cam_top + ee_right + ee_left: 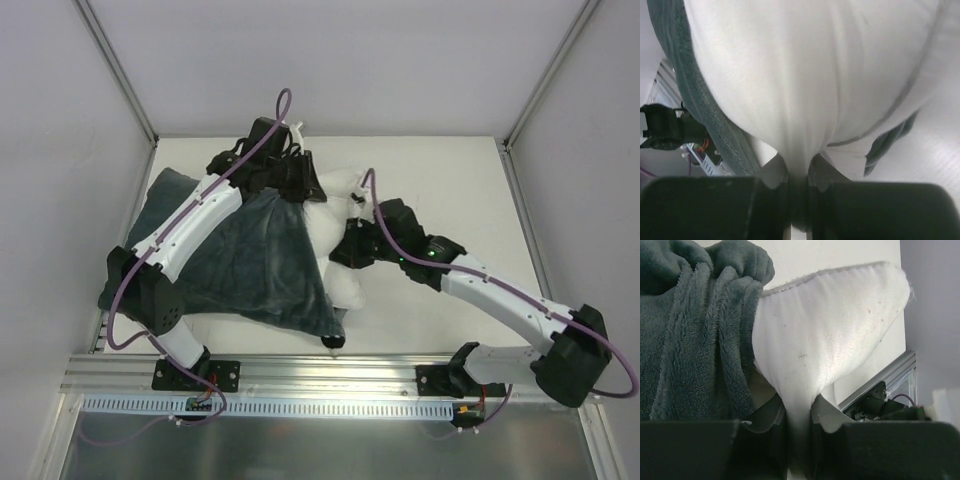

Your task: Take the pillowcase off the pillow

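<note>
My left gripper and right gripper both pinch what looks like the white pillow, mid-insertion; next, one must regrip the grey pillowcase beside it.

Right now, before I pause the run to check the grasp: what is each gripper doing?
Left gripper: jaws closed, pinching a corner of the white pillow.
Right gripper: jaws closed on the pillow's white fabric.

We look steeply down on the counter from above its near edge. Both wrist views press close against the white pillow, which the overhead view also shows.
</note>
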### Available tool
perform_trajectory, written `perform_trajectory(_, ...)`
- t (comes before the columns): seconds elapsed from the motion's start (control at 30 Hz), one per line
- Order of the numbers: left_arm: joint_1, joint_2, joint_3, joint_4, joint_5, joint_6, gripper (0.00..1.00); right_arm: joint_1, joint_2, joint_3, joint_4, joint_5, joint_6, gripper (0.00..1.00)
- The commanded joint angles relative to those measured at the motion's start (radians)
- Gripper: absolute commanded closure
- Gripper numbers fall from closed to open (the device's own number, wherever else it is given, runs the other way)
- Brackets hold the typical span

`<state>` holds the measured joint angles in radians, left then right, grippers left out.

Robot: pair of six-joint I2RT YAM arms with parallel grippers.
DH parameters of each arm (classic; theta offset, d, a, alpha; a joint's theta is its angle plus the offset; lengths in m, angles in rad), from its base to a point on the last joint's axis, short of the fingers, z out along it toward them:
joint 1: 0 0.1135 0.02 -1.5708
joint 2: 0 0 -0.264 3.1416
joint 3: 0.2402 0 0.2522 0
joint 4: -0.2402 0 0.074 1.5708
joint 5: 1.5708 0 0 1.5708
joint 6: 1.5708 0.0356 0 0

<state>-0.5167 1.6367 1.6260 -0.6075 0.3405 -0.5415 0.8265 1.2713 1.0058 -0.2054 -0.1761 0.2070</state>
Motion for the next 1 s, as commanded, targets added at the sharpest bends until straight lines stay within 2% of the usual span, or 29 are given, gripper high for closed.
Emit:
perform_trajectory(0.0, -0.02, -0.009, 0.058, 0.069, 0.091, 0.06, 0.64, -0.134, -0.232, -0.103, 0.034, 0.164, 0.051, 0.99)
perform_trajectory(0.03, -0.022, -0.018, 0.058, 0.069, 0.097, 0.066, 0.26, -0.218, -0.275, -0.134, 0.025, 0.159, 0.07, 0.99)
perform_trajectory(0.07, -0.02, -0.024, 0.064, 0.069, 0.103, 0.071, 0.16, -0.262, -0.315, -0.186, -0.004, 0.158, 0.081, 0.99)
perform_trajectory(0.13, -0.02, -0.056, 0.066, 0.069, 0.104, 0.074, 0.03, -0.363, -0.427, -0.222, -0.049, 0.168, 0.085, 0.99)
perform_trajectory(0.23, -0.005, -0.124, 0.029, 0.069, 0.062, 0.092, 0.01, -0.467, -0.527, -0.242, -0.167, 0.206, 0.077, 0.99)
perform_trajectory(0.4, 0.099, -0.274, -0.173, 0.069, 0.039, 0.109, 0.01, -0.589, -0.561, -0.233, -0.267, 0.193, 0.062, 0.99)
perform_trajectory(0.5, 0.113, -0.426, -0.313, 0.042, -0.055, 0.132, 0.01, -0.653, -0.52, -0.211, -0.272, 0.123, 0.058, 0.99)
perform_trajectory(0.6, 0.115, -0.509, -0.467, 0.008, -0.185, 0.091, 0.01, -0.705, -0.469, -0.178, -0.272, 0.089, 0.068, 0.99)
perform_trajectory(0.63, 0.115, -0.568, -0.539, 0.0, -0.293, 0.075, 0.01, -0.731, -0.454, -0.152, -0.272, 0.078, 0.068, 0.99)
perform_trajectory(0.67, 0.115, -0.618, -0.569, -0.015, -0.343, 0.04, 0.01, -0.759, -0.423, -0.136, -0.272, 0.06, 0.071, 0.99)
perform_trajectory(0.73, 0.132, -0.65, -0.629, -0.035, -0.469, 0.0, 0.02, -0.788, -0.377, -0.095, -0.269, 0.034, 0.074, 0.99)
perform_trajectory(0.87, 0.149, -0.629, -0.664, -0.08, -0.518, -0.06, 0.03, -0.858, -0.316, -0.047, -0.255, -0.023, 0.097, 0.99)
perform_trajectory(0.97, 0.153, -0.576, -0.695, -0.078, -0.48, -0.095, 0.07, -0.894, -0.3, -0.052, -0.23, -0.052, 0.121, 0.99)
